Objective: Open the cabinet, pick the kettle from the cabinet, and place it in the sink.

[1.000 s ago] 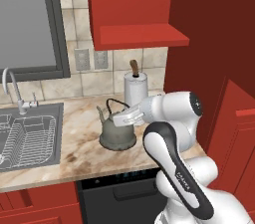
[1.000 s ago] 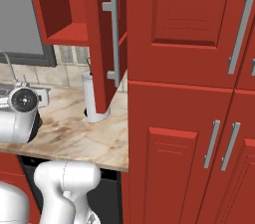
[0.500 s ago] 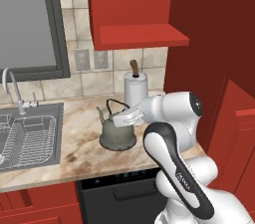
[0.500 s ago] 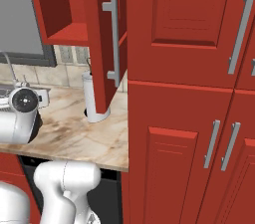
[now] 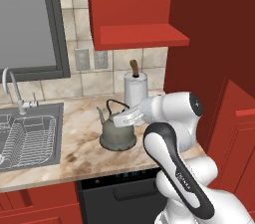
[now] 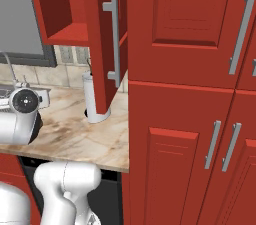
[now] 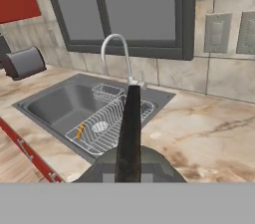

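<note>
The grey-green kettle (image 5: 118, 137) is low over the marble counter, right of the sink (image 5: 54, 113); I cannot tell whether it touches the counter. My gripper (image 5: 121, 119) reaches in from the right and is shut on the kettle's dark arched handle (image 5: 115, 103). In the hand view that handle (image 7: 129, 128) runs up the middle above the kettle's dome (image 7: 149, 166), with the sink (image 7: 60, 99) and its faucet (image 7: 115, 49) beyond. The cabinet (image 5: 142, 34) above stands open, its shelf bare. Its door (image 6: 100, 44) is swung out edge-on, showing the silver bar handle (image 6: 115, 39).
A white paper-towel roll (image 5: 135, 88) stands close behind the kettle by the wall. A wire rack (image 5: 27, 141) lies in the sink basin. The toaster (image 7: 25, 62) sits on the counter past the sink. Tall red cabinets (image 6: 195, 94) wall off the right side.
</note>
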Motion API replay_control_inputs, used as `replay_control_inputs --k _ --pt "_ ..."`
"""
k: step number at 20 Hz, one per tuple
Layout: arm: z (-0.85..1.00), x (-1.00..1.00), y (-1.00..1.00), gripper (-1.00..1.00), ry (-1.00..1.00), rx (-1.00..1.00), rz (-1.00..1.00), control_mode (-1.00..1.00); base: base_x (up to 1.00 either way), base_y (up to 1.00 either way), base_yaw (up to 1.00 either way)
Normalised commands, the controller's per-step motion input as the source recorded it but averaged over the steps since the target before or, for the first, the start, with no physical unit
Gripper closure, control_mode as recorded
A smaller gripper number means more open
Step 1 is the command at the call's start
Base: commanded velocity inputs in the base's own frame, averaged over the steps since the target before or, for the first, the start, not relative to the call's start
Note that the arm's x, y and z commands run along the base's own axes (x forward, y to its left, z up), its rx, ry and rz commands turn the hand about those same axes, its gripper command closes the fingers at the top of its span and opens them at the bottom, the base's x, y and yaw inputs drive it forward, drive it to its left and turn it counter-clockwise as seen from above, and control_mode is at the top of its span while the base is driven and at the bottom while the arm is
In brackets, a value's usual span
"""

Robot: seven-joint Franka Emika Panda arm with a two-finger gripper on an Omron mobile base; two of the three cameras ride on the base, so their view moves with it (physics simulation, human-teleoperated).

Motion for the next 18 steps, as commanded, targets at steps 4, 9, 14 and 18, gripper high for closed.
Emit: replay_control_inputs --k 4,9,14,18 --pt "0.0 0.0 0.0 1.0 0.0 0.0 0.0 1.0 0.0 0.0 0.0" --pt "0.0 0.0 0.0 1.0 0.0 0.0 0.0 1.0 0.0 0.0 0.0" --pt "0.0 0.0 0.0 1.0 0.0 0.0 0.0 1.0 -0.21 0.0 0.04" --pt "0.0 0.0 0.0 1.0 0.0 0.0 0.0 1.0 -0.57 0.03 0.01"
